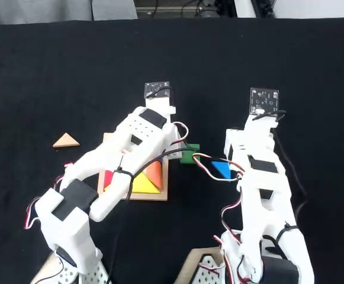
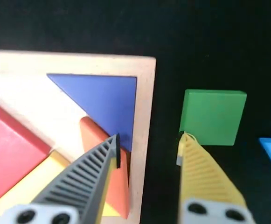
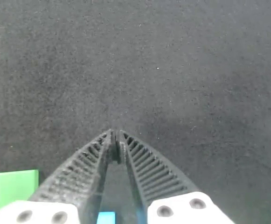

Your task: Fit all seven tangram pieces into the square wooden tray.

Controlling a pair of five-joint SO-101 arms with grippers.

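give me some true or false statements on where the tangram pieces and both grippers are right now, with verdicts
1. The green square lies inside the wooden tray. False: it sits on the black cloth beside the tray.
2. The left gripper is open, with one finger over the tray and one outside its rim. True.
3. The right gripper grips a piece. False: it is shut on nothing, and the light blue piece lies on the cloth.
4. A tan triangle lies on the cloth, apart from the tray. True.
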